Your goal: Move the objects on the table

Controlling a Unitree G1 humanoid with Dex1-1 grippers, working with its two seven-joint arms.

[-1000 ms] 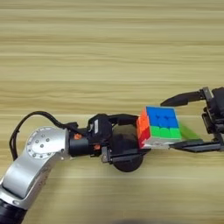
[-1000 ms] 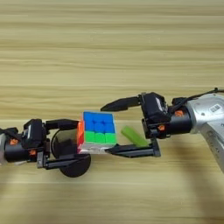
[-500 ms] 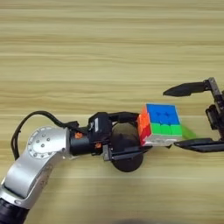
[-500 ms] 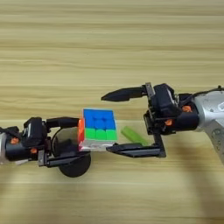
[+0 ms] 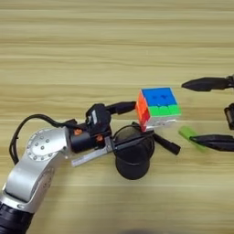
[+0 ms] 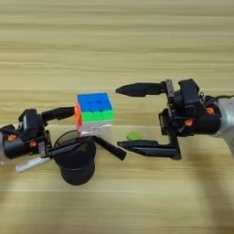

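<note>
The multicoloured puzzle cube shows blue on top, white in front and orange on its left. My left gripper is shut on the cube. Its upper finger touches the orange face and its long lower finger runs under the cube. The small green block lies flat on the table, right of the cube. My right gripper stands open to the cube's right, apart from it. Its lower finger lies just in front of the green block.
A black round cup-like thing stands under the left gripper's lower finger, in front of the cube. The left arm's silver forearm comes in from the lower left and the right arm's body from the right.
The right gripper has drawn back to the right, away from the cube, with its fingers spread wider. The left gripper has carried the cube up and a little left, uncovering the green block.
</note>
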